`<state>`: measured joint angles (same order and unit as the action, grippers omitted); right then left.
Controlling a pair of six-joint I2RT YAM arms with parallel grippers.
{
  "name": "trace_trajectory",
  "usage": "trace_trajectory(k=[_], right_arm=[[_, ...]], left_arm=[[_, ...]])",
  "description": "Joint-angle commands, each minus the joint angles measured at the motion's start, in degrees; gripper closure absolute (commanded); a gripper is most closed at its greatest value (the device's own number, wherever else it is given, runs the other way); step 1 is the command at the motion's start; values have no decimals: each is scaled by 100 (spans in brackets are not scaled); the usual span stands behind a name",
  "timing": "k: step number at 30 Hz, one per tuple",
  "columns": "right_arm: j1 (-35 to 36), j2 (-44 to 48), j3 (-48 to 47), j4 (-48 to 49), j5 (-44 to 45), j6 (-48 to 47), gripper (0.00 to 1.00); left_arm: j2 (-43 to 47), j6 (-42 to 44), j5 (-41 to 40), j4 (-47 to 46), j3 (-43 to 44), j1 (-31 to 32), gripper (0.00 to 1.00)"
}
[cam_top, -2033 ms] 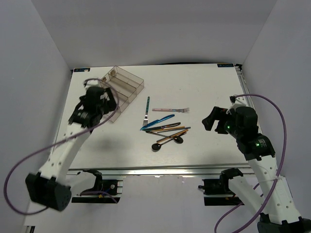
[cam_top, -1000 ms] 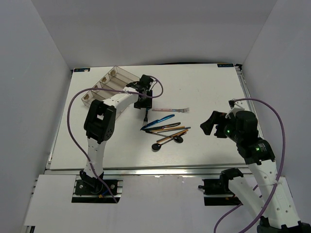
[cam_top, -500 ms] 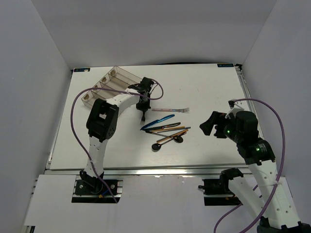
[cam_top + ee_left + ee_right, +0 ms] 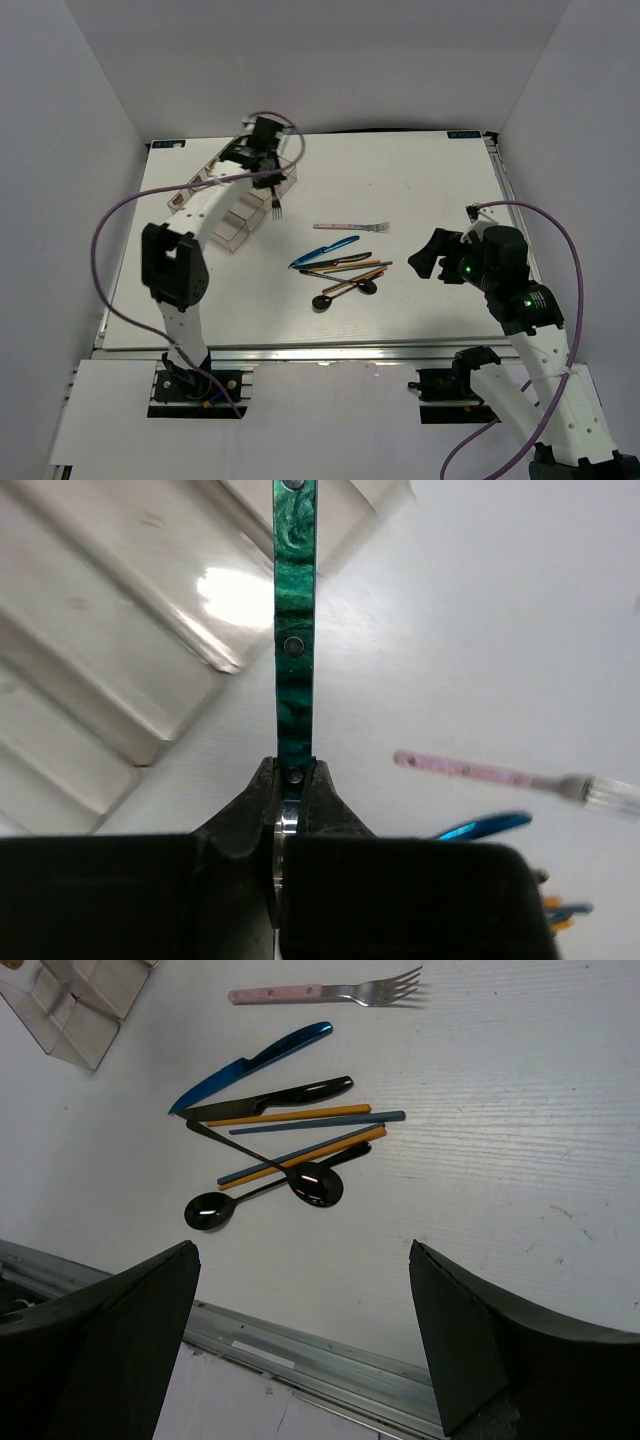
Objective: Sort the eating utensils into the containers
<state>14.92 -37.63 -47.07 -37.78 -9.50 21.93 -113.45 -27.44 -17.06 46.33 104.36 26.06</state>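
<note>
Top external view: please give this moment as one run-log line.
left tool: shut on green-handled fork, by tray | right tool: open, empty | other utensils: on table

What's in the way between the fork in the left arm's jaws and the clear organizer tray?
Nothing visible. The left gripper holds the green-handled fork right at a corner of the tray, handle end already over it in the wrist view. The remaining utensils lie off to the side on the table.
</note>
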Motion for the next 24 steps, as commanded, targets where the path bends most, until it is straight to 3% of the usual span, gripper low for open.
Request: trace_trajectory(k=[1,6,12,16,19,24], right_arm=[[20,10,-154,245,-149,-22,11],[20,54,-136,306,-114,-49,11],[11,10,-74,464,-290,-14,11],[20,-8,-101,464,-316,-40,11],[20,10,-92,456,-307,-58,11],[11,1,-57,438,-281,-84,11]], left_arm=[[972,-1110,-448,-130,-693,-1101,100],[1597,-1729,18,-677,-1646,-2252,100],[1317,-2203,255,-774,-1997,-2841,100],[1238,-2406,598,-1292,-2419,-2932,100],[1229,-2538,774,-1590,-2674,-2923,94],[1106,-2599,722,-1539,-2701,-2923,88]])
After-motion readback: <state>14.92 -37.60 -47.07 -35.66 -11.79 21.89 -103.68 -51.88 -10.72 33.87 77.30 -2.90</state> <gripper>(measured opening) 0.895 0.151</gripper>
